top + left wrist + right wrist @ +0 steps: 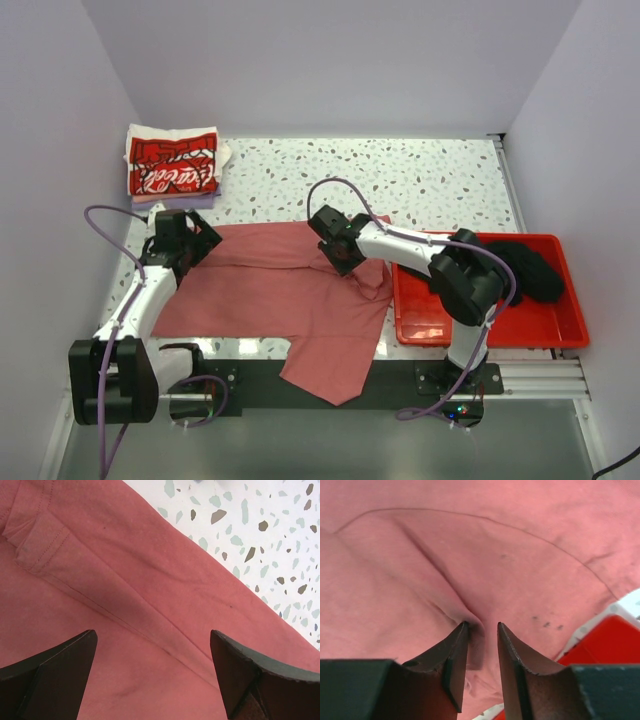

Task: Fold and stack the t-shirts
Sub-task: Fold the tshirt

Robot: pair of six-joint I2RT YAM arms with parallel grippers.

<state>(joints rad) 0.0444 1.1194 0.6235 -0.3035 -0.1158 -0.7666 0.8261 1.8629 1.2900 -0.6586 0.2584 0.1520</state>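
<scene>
Speckled tabletop (400,170), carrying all. dusty-red t-shirt (270,290): spread open, hem toward the left. red bin (545,325): right of it, holding the black t-shirt (530,270). folded stack (172,165): beyond its far-left corner. left claw (152,640): spread wide above its far-left edge. right claw (482,625): nearly closed, cloth puckered at the tips; hold uncertain. Step: likely first fold. Next: firm pinches on both sides.

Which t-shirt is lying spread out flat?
The dusty-red cloth t-shirt; the white Coca-Cola-print one is folded far left, the black one bunched in the red plastic bin.
</scene>
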